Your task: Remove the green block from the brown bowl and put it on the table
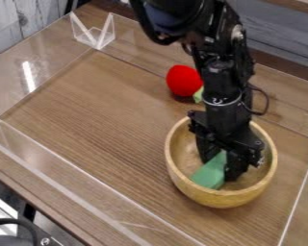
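Claw [218, 161]: mine, pointing steeply down into the brown bowl [185, 180], jaws closed on the green block [211, 174]. Block: tilted, inside the bowl. Bowl: on the table [92, 110]. Red ball [184, 80]: on the table beyond the bowl, apart from it.

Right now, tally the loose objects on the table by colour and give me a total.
Green: 1, the green block, inside the brown bowl
Tan: 1, the bowl itself
Red: 1, the red toy behind the bowl
Total: 3
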Tool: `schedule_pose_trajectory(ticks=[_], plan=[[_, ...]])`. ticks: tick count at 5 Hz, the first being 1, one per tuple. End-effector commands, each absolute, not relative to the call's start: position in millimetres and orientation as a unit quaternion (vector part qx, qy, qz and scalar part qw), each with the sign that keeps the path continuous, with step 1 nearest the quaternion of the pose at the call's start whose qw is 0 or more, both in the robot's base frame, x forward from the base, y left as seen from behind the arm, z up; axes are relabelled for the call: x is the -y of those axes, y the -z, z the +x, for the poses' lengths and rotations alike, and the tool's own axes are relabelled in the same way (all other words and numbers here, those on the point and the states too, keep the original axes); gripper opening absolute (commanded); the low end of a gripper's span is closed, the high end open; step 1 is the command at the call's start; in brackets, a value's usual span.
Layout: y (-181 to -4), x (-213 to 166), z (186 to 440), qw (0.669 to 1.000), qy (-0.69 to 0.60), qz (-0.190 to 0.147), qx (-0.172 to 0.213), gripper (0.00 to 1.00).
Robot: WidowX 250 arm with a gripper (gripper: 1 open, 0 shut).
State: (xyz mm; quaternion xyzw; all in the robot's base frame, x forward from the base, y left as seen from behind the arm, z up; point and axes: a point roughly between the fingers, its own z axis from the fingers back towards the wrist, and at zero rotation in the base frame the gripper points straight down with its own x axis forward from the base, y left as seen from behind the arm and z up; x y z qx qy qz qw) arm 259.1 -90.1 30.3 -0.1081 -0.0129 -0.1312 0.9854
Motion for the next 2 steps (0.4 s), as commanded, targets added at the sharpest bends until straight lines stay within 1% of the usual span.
schedule_pose_trajectory(ticks=[1,2], plan=[[-32.0,86.0,261.8,0.986,0.126,-0.105,0.020,0.00],[-30.7,83.2,261.9,0.987,0.122,-0.104,0.018,0.00]])
